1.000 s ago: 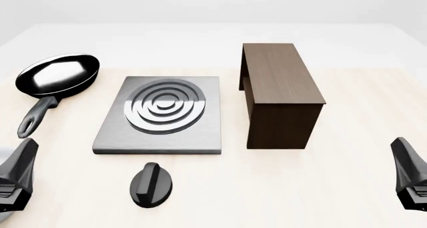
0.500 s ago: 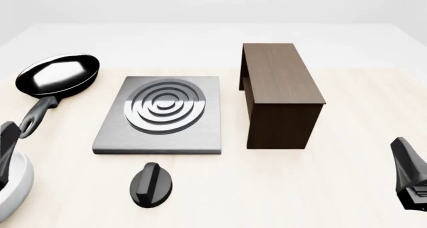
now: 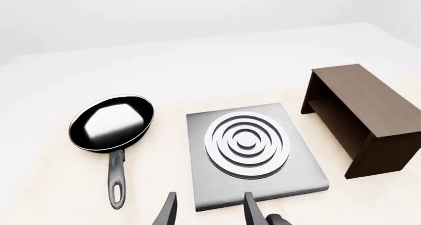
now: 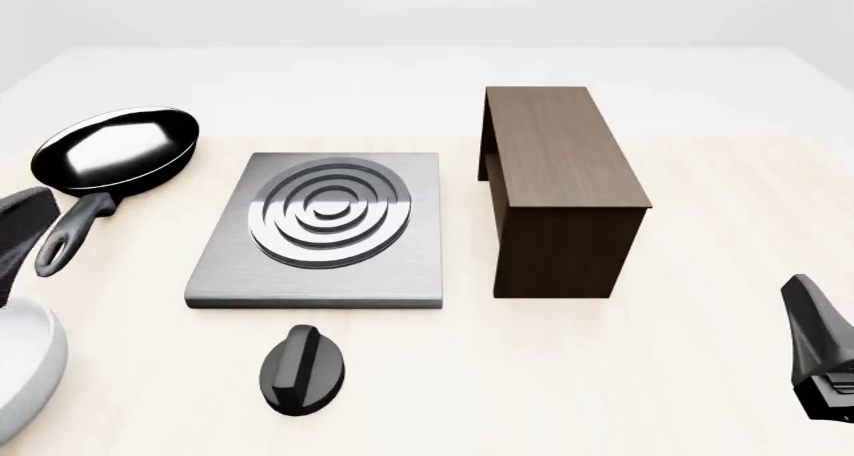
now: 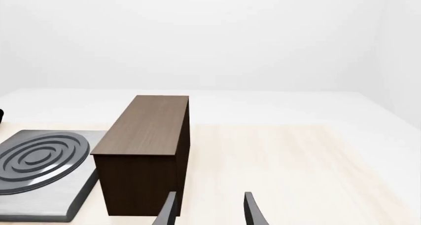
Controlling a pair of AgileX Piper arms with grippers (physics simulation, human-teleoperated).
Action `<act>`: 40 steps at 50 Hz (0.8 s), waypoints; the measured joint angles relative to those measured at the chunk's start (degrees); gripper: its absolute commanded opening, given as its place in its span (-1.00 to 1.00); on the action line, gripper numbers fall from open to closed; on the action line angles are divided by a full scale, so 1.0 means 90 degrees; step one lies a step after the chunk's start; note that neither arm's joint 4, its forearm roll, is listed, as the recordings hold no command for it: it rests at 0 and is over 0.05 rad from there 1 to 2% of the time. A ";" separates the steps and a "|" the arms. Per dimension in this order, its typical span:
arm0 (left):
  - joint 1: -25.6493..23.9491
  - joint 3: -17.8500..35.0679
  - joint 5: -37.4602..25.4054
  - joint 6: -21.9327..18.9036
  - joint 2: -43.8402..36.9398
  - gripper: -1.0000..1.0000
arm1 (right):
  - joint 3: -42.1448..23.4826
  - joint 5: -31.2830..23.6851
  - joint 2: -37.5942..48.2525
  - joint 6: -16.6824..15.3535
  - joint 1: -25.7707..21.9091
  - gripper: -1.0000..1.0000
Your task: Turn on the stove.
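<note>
Plainly, brushed grey stove (image 4: 318, 238), shiny rings, ridged black knob (image 4: 302, 369).

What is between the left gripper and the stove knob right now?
Nothing visible. The left gripper is open above the table, and only bare table lies between it and the knob. The frying pan sits off to the side.

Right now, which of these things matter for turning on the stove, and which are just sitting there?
For the job: stove, knob.
Just lying about: pan, cabinet.
</note>
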State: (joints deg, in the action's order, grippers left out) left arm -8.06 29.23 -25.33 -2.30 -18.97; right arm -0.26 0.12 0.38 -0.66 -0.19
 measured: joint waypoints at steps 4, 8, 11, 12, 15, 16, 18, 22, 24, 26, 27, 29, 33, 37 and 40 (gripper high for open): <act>-0.0175 0.0099 -0.0139 -0.0053 -0.0219 1.00 | 0.0000 0.0000 0.0000 -0.0001 0.0000 1.00; -0.0296 0.0129 -0.0221 -0.0073 -0.0410 1.00 | 0.0000 0.0000 0.0000 -0.0001 0.0000 1.00; -0.0363 0.0112 -0.0257 -0.0089 -0.0579 1.00 | 0.0000 0.0000 -0.0001 -0.0001 0.0000 1.00; -0.0377 0.0098 -0.0259 -0.0087 -0.0645 1.00 | 0.0000 0.0000 -0.0001 -0.0001 0.0000 1.00; -0.0411 0.0053 -0.0259 -0.0095 -0.0821 1.00 | 0.0000 0.0000 -0.0001 -0.0001 0.0000 1.00; -0.0422 0.0035 -0.0257 -0.0101 -0.0870 1.00 | 0.0000 0.0000 -0.0001 -0.0001 0.0000 1.00; -0.0470 -0.0014 -0.0236 -0.0073 -0.0994 1.00 | 0.0000 0.0000 -0.0001 -0.0001 0.0000 1.00; -0.0534 -0.0113 -0.0195 -0.0062 -0.1187 1.00 | 0.0000 0.0000 -0.0001 -0.0001 0.0001 1.00; -0.0538 -0.0163 -0.0177 -0.0081 -0.1259 1.00 | 0.0000 0.0000 -0.0001 -0.0001 0.0001 1.00; -0.0531 -0.0220 -0.0143 -0.0098 -0.1335 1.00 | 0.0000 0.0000 -0.0001 -0.0001 0.0001 1.00; -0.0528 -0.0250 -0.0122 -0.0102 -0.1374 1.00 | 0.0000 0.0000 -0.0001 -0.0001 0.0001 1.00; -0.0522 -0.0307 -0.0082 -0.0116 -0.1443 1.00 | 0.0000 0.0000 -0.0001 -0.0001 0.0001 1.00; -0.0525 -0.0393 -0.0018 -0.0105 -0.1544 1.00 | 0.0000 0.0000 -0.0001 -0.0001 0.0002 1.00; -0.0537 -0.0468 0.0051 -0.0069 -0.1644 1.00 | 0.0000 0.0000 -0.0001 -0.0001 0.0002 1.00; -0.0536 -0.0540 0.0133 -0.0058 -0.1727 1.00 | 0.0000 0.0000 -0.0001 -0.0001 0.0002 1.00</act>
State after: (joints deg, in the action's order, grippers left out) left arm -12.89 24.36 -24.13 -2.82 -34.51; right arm -0.26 0.12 0.38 -0.67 -0.17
